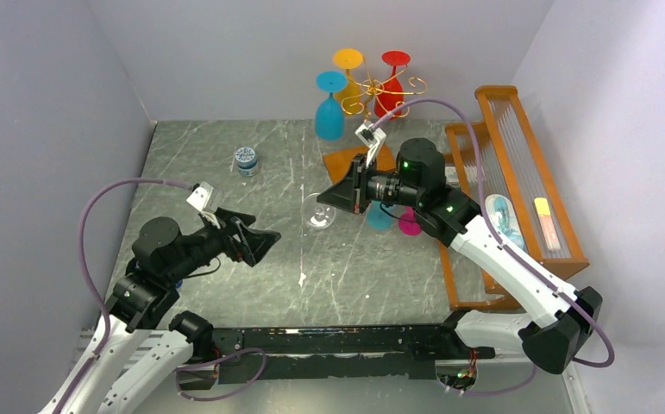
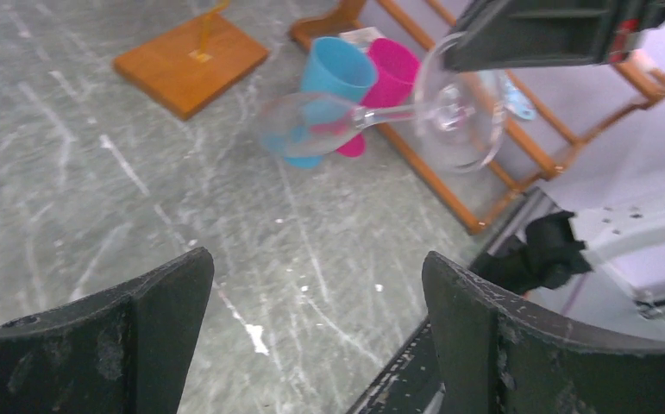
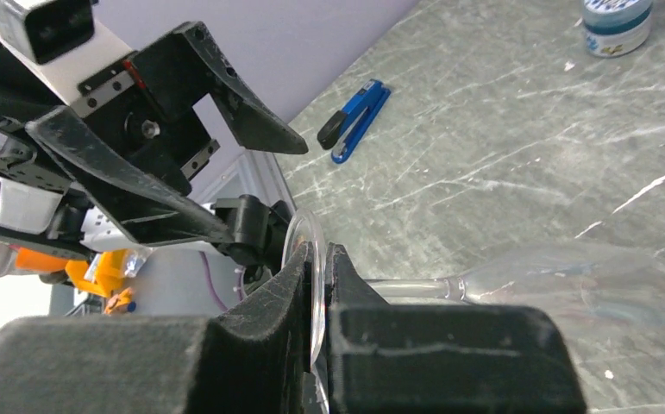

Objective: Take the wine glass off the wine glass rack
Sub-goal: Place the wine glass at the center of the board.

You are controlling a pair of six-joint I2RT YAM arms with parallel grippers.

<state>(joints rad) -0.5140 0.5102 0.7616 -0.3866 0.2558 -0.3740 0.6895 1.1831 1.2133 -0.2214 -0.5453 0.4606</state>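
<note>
The grey marbled table (image 1: 225,198), matt and streaked with white, carries everything. Along its right side stands the orange wooden frame (image 1: 570,250) with clear rods, which plays no part here. At the back is the wine glass rack (image 1: 380,90), a thin gold wire tree with curled arms on a flat brown wooden base. 3 coloured glasses (image 1: 329,116) hang on it bowl-down, their feet caught in the scrolls. The right gripper (image 3: 322,267) is clamped on the thin round foot of the clear wine glass (image 2: 380,112). It holds the glass upside down in the air in front of the rack's base, stem upright and bowl pointing down at the table. The glass looks already free of the rack, and an edge grip on smooth glass probably slips easily. The left gripper (image 2: 316,267) hovers high with its dark, scuffed jaws spread wide and facing the bowl, likely ready to receive it. Below sit 2 plastic cups (image 2: 333,73), blue and pink, with a small blue-lidded jar (image 1: 246,160) further left.
</note>
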